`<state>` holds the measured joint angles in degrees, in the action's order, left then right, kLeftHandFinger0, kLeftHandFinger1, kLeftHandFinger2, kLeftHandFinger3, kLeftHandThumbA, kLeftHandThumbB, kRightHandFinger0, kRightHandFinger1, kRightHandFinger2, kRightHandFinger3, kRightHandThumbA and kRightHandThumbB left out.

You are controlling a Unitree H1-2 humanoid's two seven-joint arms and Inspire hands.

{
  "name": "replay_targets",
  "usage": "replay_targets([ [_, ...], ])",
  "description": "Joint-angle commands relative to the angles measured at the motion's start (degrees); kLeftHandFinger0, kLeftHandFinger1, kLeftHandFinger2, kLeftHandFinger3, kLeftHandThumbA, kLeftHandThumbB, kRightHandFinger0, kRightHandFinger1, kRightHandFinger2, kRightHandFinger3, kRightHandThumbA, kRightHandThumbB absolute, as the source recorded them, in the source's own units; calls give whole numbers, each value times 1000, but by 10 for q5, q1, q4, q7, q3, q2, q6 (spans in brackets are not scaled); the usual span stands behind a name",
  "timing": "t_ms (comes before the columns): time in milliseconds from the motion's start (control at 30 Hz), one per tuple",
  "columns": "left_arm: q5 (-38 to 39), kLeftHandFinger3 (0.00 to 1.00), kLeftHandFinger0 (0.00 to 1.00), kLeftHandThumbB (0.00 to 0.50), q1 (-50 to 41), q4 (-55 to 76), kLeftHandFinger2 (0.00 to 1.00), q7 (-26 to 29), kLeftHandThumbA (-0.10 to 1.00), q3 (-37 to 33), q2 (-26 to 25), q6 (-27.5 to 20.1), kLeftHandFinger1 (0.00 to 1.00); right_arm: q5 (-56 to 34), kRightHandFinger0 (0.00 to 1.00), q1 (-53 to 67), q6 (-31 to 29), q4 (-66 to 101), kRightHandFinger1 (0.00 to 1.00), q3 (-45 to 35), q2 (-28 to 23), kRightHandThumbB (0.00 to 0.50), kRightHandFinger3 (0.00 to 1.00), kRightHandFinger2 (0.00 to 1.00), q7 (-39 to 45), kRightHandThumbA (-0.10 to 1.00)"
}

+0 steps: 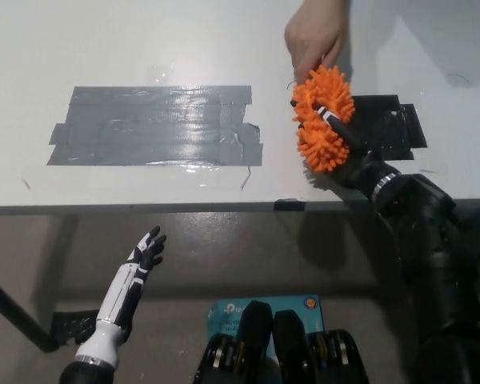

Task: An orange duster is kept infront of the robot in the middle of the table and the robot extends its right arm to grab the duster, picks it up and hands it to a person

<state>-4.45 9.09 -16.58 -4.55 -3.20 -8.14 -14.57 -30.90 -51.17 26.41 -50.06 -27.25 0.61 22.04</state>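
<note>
The orange duster (323, 117) is held up over the right part of the white table (144, 48), and my black right hand (346, 144) is shut on its fluffy head. A person's hand (314, 34) reaches in from the top edge and touches the upper end of the duster, covering its handle. My white left hand (144, 254) hangs open below the table's front edge at the lower left, holding nothing.
A large grey tape patch (156, 126) covers the table's left middle. A black tape patch (392, 120) lies on the table to the right of the duster. A blue box (224, 314) sits on the floor below the table edge.
</note>
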Motion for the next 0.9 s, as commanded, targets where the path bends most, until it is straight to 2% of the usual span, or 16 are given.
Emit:
replay_targets([
  [0,3,1000,1000,174,12,10,1000,-6,995,2,-8,0,1000,-79,0,-17,5,17,347,6,-1,114,1000,690,-1,-100],
  [200,4,1000,1000,170,15,13,1000,-8,994,3,-10,4,1000,-91,0,-19,5,18,342,26,-7,118,1000,676,1,-100],
  [267,7,1000,1000,170,15,16,1000,-10,991,4,-9,6,1000,-94,0,-16,5,24,373,33,-8,152,1000,764,1,-100],
  [300,7,1000,1000,170,14,18,1000,-10,990,4,-9,8,1000,-99,96,-15,5,21,476,42,-12,231,1000,918,9,-100],
  [333,6,1000,1000,179,15,16,1000,-10,990,4,-9,7,1000,-100,838,-9,5,19,1000,56,-19,407,1000,1000,62,373],
  [367,5,1000,1000,179,15,15,1000,-10,990,3,-10,6,1000,-99,838,-5,5,21,1000,61,-22,407,1000,1000,85,373],
  [400,3,1000,1000,182,15,14,1000,-10,991,3,-10,6,1000,-104,1000,-1,5,23,1000,67,-23,434,1000,1000,107,431],
  [433,2,1000,1000,183,17,14,1000,-9,993,3,-10,7,1000,-108,1000,0,5,25,1000,68,-23,468,1000,1000,116,499],
  [467,2,1000,1000,183,17,15,1000,-9,994,3,-11,7,1000,-113,1000,1,5,26,1000,70,-23,485,1000,1000,123,489],
  [500,2,1000,1000,181,18,17,1000,-10,995,3,-11,9,1000,-115,1000,3,5,29,1000,71,-22,499,1000,1000,130,542],
  [533,2,1000,1000,181,19,18,1000,-10,996,3,-11,10,1000,-106,1000,3,5,34,1000,70,-21,500,1000,1000,136,633],
  [633,3,1000,1000,182,21,16,1000,-11,998,3,-11,8,1000,-101,1000,7,-1,44,1000,67,-19,500,1000,1000,137,738],
  [867,4,1000,1000,172,20,19,1000,-11,996,3,-11,10,1000,-118,1000,31,5,87,1000,69,-23,500,1000,1000,147,804],
])
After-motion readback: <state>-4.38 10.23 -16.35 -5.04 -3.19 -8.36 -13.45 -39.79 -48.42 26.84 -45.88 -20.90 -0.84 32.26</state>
